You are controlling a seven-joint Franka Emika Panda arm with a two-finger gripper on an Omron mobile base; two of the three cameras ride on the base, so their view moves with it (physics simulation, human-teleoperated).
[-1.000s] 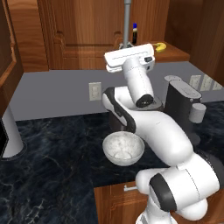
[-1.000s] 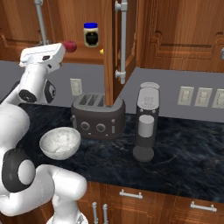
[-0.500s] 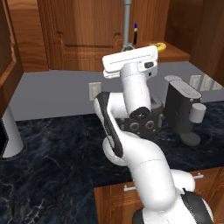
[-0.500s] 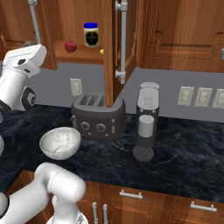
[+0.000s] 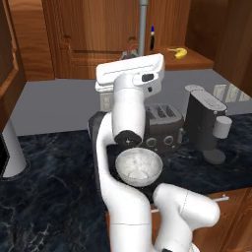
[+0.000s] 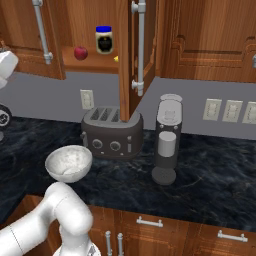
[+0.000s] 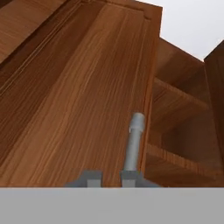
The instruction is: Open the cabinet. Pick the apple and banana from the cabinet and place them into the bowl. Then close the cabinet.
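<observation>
The gripper (image 7: 106, 177) sits at the left door's handle (image 7: 133, 146), fingers slightly apart with nothing between them. Well below it the bowl (image 5: 138, 166) is empty. Beyond the door, the apple (image 6: 80, 52) and banana (image 5: 177, 52) lie on the cabinet (image 6: 127, 60) shelf — only opening is done. Half a second ago the hand was further right; it has swung leftward.

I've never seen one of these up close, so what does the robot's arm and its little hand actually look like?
The arm is made of glossy white rounded segments joined by dark joints, one showing a round dark cap with a small bolt. Its hand is a flat white block with a dark patch. The gripper ends in two small grey finger tips. No cables or markings show.
</observation>
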